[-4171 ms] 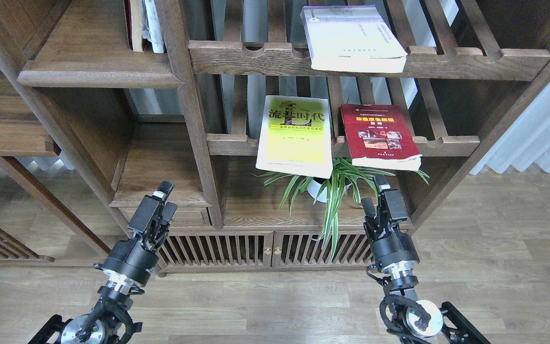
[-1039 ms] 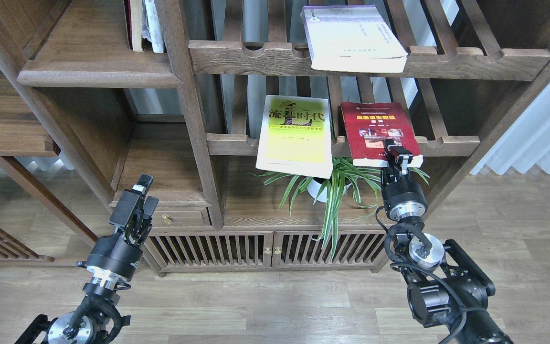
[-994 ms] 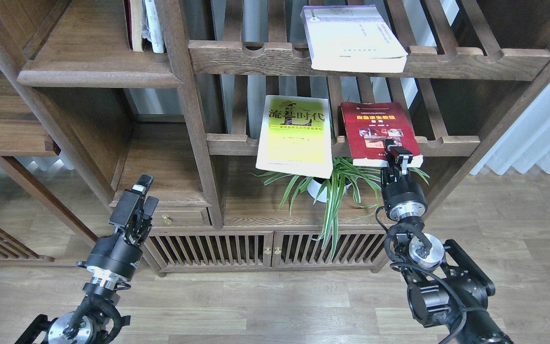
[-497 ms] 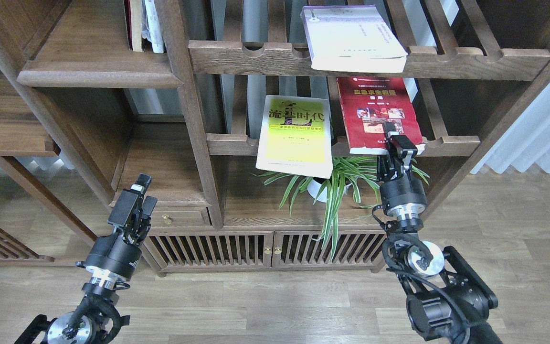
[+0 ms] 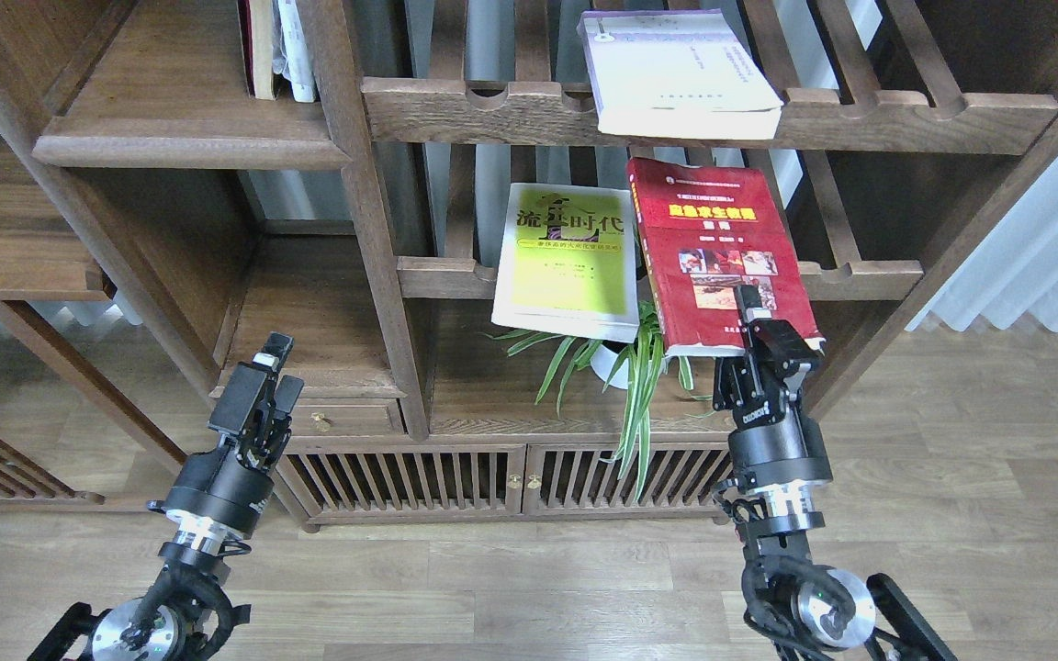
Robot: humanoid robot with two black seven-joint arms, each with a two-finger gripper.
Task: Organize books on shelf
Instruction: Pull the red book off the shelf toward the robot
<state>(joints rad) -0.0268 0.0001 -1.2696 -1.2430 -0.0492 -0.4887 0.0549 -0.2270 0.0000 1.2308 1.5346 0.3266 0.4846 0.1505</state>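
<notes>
The red book (image 5: 717, 252) hides part of the plant (image 5: 625, 367) behind it, and the top edge cuts off the upright books (image 5: 276, 46) above.

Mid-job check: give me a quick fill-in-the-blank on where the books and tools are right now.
1. The right tool is shut on the ____ book.
2. The white book lies on the ____ slatted rack.
3. The yellow-green book lies ____ of the held book.
4. The left tool holds ____.

Missing words: dark red; upper; left; nothing

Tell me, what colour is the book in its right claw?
Dark red book, yellow title; head view.
</notes>
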